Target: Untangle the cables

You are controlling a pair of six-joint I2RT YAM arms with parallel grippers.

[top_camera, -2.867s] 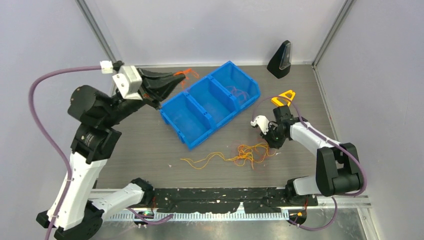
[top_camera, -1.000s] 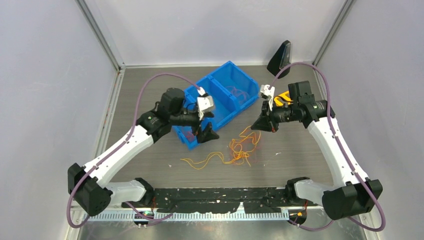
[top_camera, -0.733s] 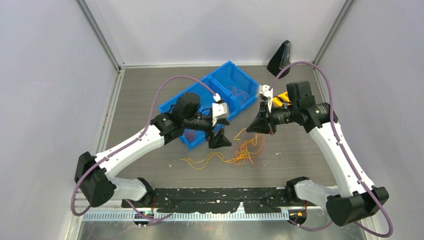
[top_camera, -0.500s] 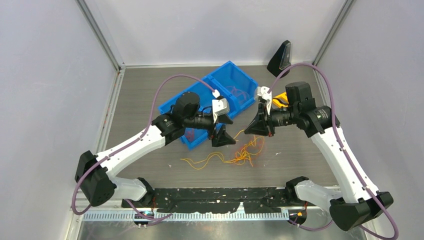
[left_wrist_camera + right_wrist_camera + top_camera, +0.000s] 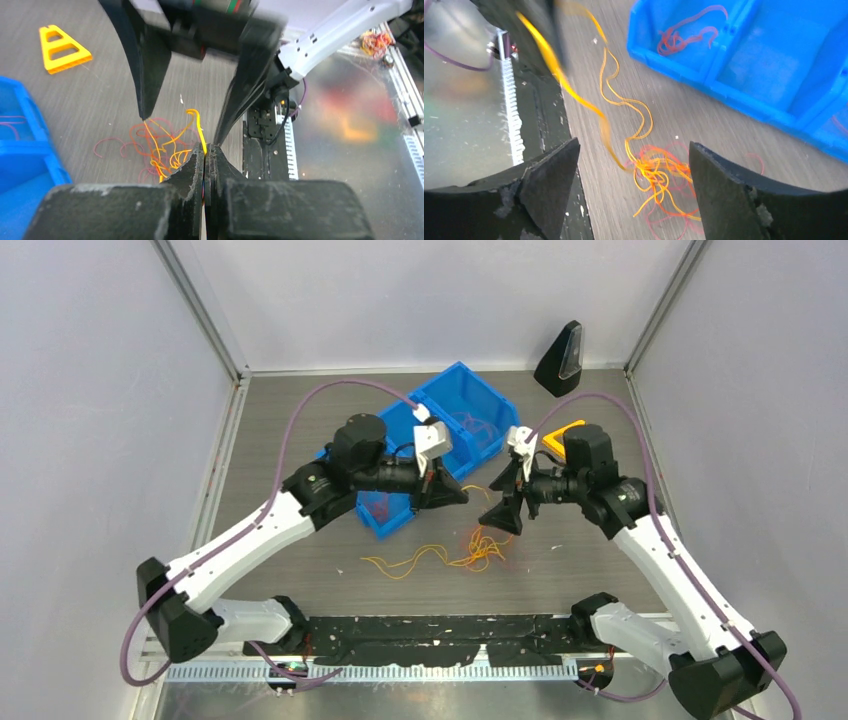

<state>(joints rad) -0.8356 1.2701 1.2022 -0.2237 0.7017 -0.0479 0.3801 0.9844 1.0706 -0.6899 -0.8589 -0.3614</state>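
The cables lie as an orange, red and pink tangle on the table between the two arms. In the left wrist view my left gripper is shut on a yellow cable that rises from its tips, with the tangle just below. From above, the left gripper points right, over the tangle's left side. My right gripper faces it, open, and its fingers hang just beyond the left tips. Between the right gripper's spread fingers lies the tangle. A yellow strand slants up toward the left gripper.
A blue three-compartment bin stands behind the left gripper, with red strands in two compartments. A yellow triangular piece lies behind the right arm. A black wedge-shaped object stands at the back right corner.
The left gripper has closed on a yellow strand. The right gripper, shut before, has opened and risen higher above the table.
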